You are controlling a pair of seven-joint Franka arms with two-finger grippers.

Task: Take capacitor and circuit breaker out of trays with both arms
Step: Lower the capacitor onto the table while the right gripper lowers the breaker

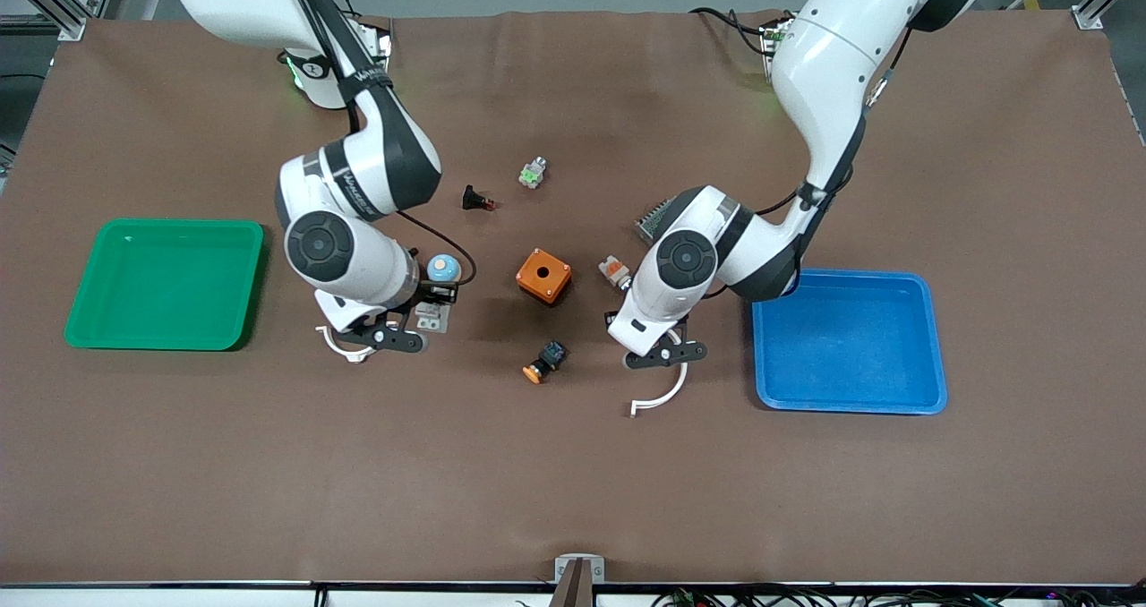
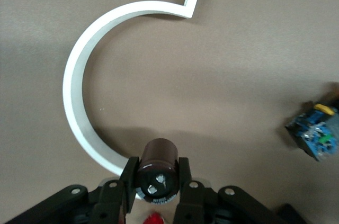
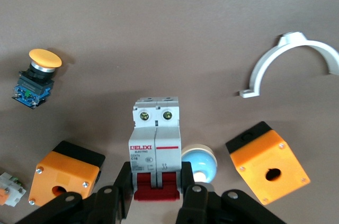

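Observation:
My left gripper (image 1: 670, 349) is shut on the capacitor (image 2: 157, 170), a dark stubby cylinder with pale terminals on its end. It holds it over the mat beside one end of a white C-shaped clamp (image 2: 79, 91); the capacitor is hidden in the front view. My right gripper (image 1: 421, 320) is shut on the breaker (image 3: 155, 142) at its red-lever end. The breaker, a white-grey block, also shows in the front view (image 1: 431, 319), held over the mat beside a pale blue dome (image 1: 442, 269).
A green tray (image 1: 170, 227) lies at the right arm's end, a blue tray (image 1: 842, 276) at the left arm's end. An orange box (image 1: 543, 275), an orange-capped push button (image 1: 546, 361), a white-orange switch (image 1: 613, 271), a black red-tipped part (image 1: 474, 200) and two white clamps (image 1: 658, 398) lie mid-table. A second orange box (image 3: 267, 160) shows in the right wrist view.

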